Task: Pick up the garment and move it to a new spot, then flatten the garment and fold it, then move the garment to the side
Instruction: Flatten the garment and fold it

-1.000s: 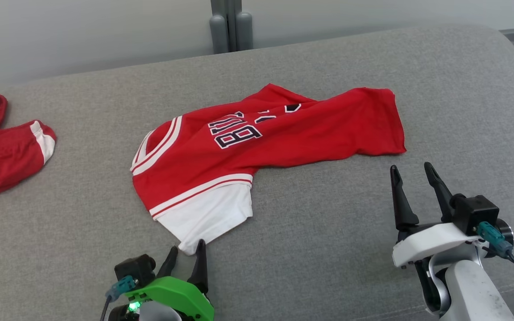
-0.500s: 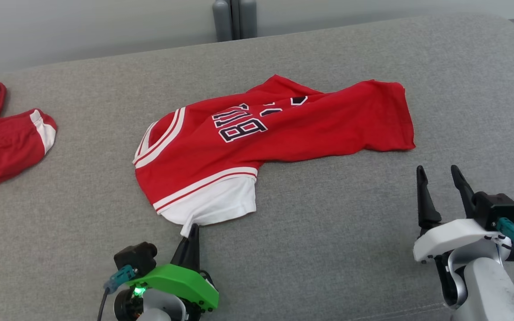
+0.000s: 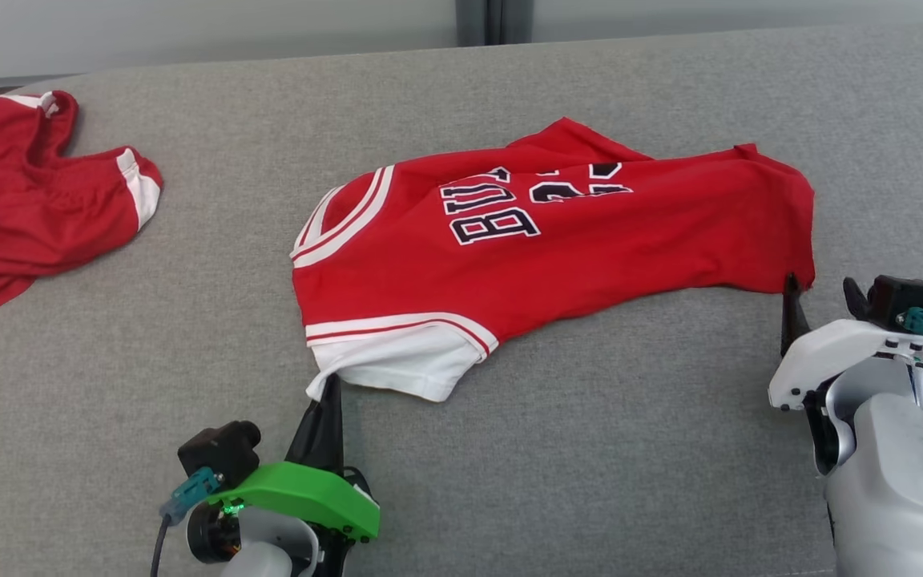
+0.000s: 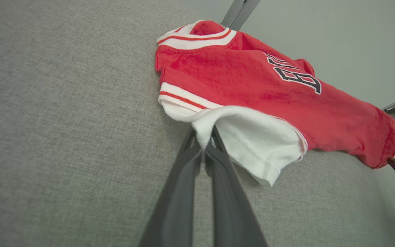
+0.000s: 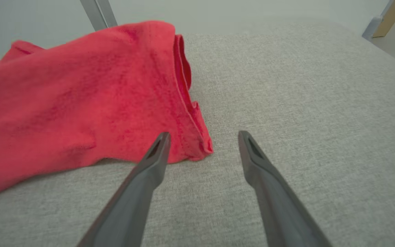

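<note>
currently the red fabric jersey [image 3: 550, 240] lies rumpled mid grey upholstered worktop [image 3: 590, 449]; left tool [image 3: 332, 386] pinches its white sleeve edge, right tool [image 3: 822, 292] gapes wide beside the hem; so thin a pinch could slip when lifted

The red jersey [image 3: 590, 256] has white trim [image 3: 397, 370], black lettering [image 3: 493, 226].

Pinching the garment [image 3: 558, 232] by its white sleeve with the left gripper [image 3: 332, 383] fingers closed, toward the bench [image 3: 590, 449] near edge; straddling its red hem corner with the right gripper [image 3: 820, 282] fingers parted.
</note>
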